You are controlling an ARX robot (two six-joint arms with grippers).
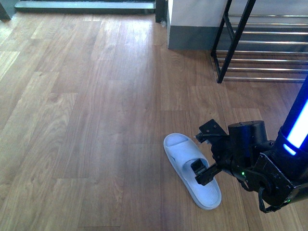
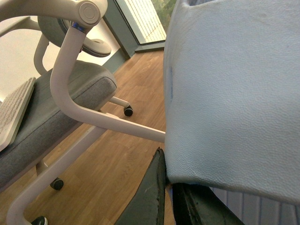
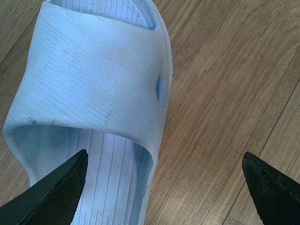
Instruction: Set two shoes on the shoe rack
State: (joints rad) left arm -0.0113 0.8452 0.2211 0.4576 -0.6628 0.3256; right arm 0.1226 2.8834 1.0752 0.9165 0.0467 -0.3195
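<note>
One pale blue slide sandal [image 1: 192, 171] lies on the wooden floor at the lower right of the front view. My right gripper [image 1: 207, 151] hangs open over it, one finger above the footbed and the other beyond the sandal's side. In the right wrist view the strap of this sandal [image 3: 93, 84] fills the upper left of the frame, and the right gripper [image 3: 164, 187] straddles its side edge. My left gripper [image 2: 166, 197] is shut on the rim of a second pale blue slide sandal [image 2: 234, 93], held in the air; the left arm is outside the front view. The shoe rack [image 1: 237, 38] stands at the back right.
A grey-and-white wall block [image 1: 192, 29] stands just left of the rack. A dark door threshold [image 1: 82, 6] runs along the far floor edge. An office chair [image 2: 56, 108] with a grey seat and castors shows behind the held sandal.
</note>
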